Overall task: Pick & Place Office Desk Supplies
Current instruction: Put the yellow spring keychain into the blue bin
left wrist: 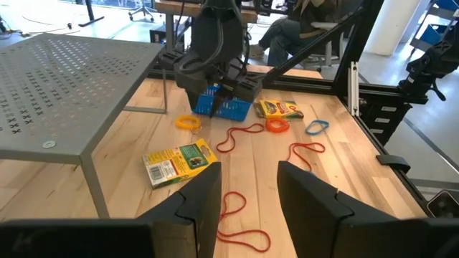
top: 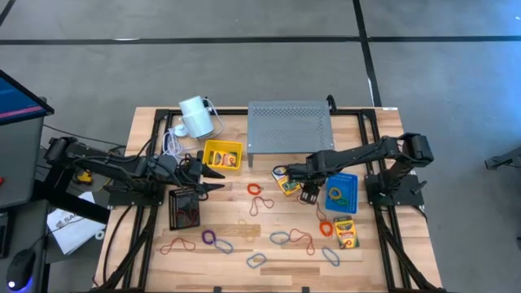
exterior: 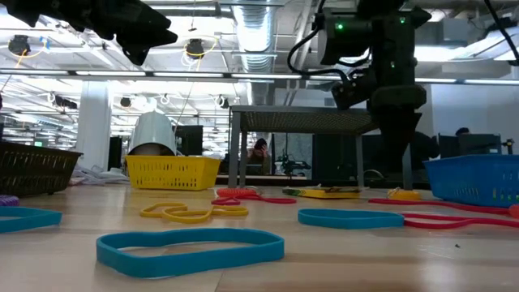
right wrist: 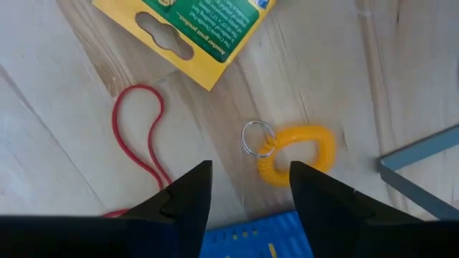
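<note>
coil ring: orange coil (right wrist: 297, 154) with a metal ring, on the wood beside a crayon box (right wrist: 193, 29) and the blue basket (right wrist: 251, 240)

right gripper (right wrist: 247, 190): right above it, jaws apart, empty

tip: I'd drop straight down, straddle the coil, then close

left gripper (left wrist: 247, 190): waiting near the yellow basket (top: 222, 155), half open, empty

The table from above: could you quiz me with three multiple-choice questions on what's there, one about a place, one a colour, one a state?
1. Where is the yellow basket?
A. beside the grey perforated shelf
B. on top of the shelf
C. on the floor

2. What colour is the basket by the right gripper?
A. red
B. blue
C. white

3. The right gripper is:
A. clamped on a crayon box
B. open above a yellow coil keyring
C. out of sight

Answers: 1 A, it sits on the wood next to the shelf. 2 B, the blue basket shows from above. 3 B, the right wrist view shows empty, spread fingers.
</note>
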Robot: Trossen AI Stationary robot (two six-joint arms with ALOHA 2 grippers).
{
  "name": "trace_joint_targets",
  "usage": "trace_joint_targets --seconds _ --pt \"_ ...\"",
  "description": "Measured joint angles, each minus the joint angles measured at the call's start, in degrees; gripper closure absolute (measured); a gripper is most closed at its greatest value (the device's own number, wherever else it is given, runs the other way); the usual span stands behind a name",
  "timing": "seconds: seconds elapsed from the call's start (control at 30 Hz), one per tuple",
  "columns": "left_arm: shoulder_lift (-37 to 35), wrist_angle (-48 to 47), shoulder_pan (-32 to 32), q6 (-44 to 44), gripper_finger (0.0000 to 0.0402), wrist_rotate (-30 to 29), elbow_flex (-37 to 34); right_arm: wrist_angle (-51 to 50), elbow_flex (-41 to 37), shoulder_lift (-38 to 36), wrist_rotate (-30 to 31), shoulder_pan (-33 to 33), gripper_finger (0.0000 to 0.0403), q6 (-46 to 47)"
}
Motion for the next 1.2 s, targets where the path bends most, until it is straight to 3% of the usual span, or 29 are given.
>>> trace_joint_targets --seconds 0.33,0.6,1.2 --pt "0.0 -0.1 0.0 0.0 0.027 0.0 0.0 -1.2 -0.5 -0.4 0.0 0.0 0.0226 3.3" --pt "0.0 -0.2 0.0 0.0 0.027 0.0 0.0 2.3 -6.1 -0.4 -1.9 0.9 0.0226 7.3" --pt "0.0 -0.1 0.0 0.0 0.027 0.0 0.0 6.3 -6.6 0.0 -1.1 -1.5 0.0226 4.7"
